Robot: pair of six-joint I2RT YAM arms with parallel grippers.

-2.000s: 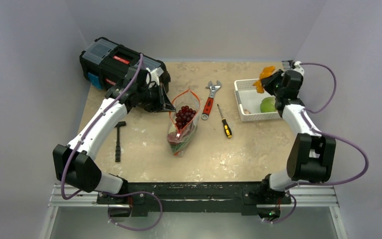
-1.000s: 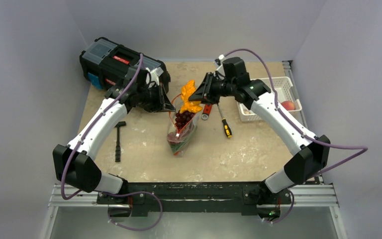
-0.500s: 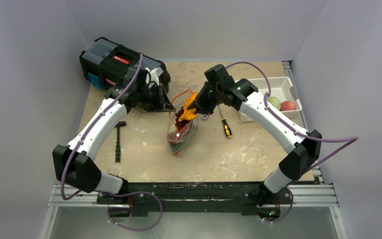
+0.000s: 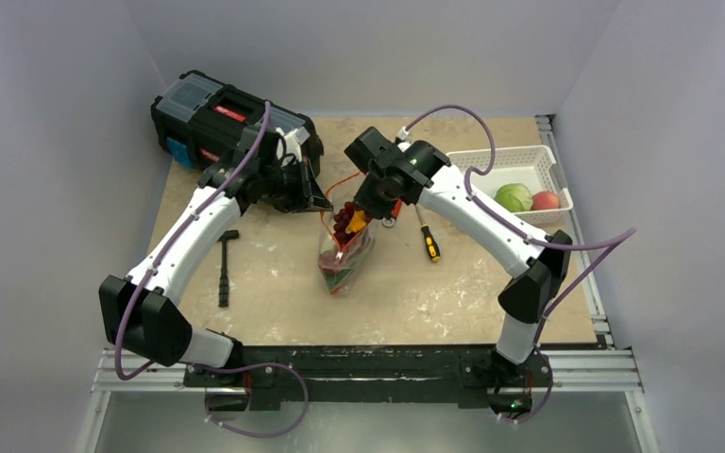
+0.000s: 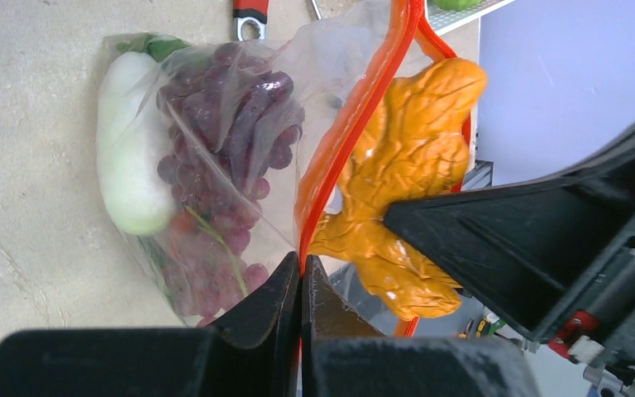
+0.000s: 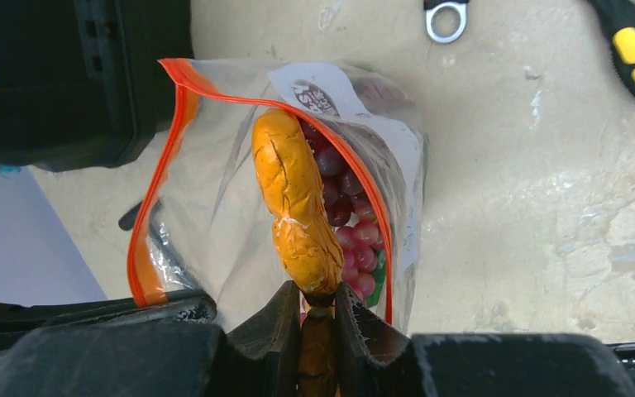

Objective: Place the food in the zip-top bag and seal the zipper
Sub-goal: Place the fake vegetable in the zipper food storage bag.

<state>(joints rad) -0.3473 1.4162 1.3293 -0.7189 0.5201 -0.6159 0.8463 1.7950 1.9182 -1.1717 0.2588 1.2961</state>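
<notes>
The bag (image 6: 215, 182) lies in the middle of the desk (image 4: 415, 293), its bottom toward the arms and its mouth lifted open at the far end. It is thin, clear and crinkly, so I judge it limp and slippery, with no shape of its own. The one firm place to hold it is the orange zipper (image 5: 355, 107) along the mouth. The left claw (image 5: 300, 273) is pressed together on that strip at one side, holding the opening up.

Inside the bag sit a bunch of grapes (image 5: 231, 124) and a white radish (image 5: 128, 157), with something green at the bottom. The orange piece (image 6: 293, 198) hangs in the mouth of the bag, about halfway past the zipper. The right claw (image 6: 318, 289) pinches it around its middle. It looks like a light, wrinkled toy (probably a little springy), so a grip at the middle should be enough. Its wide lobes could catch on the strip on the way in.

Just beside the bag lie a wrench (image 6: 445, 12) and a screwdriver (image 4: 427, 241). Farther right, a white basket (image 4: 477, 156) holds a green cabbage (image 4: 513, 197) and a pink-red fruit (image 4: 546, 200), both not yet bagged. A black toolbox (image 4: 217, 113) sits at the far left, and a hammer (image 4: 225, 264) lies nearer.
</notes>
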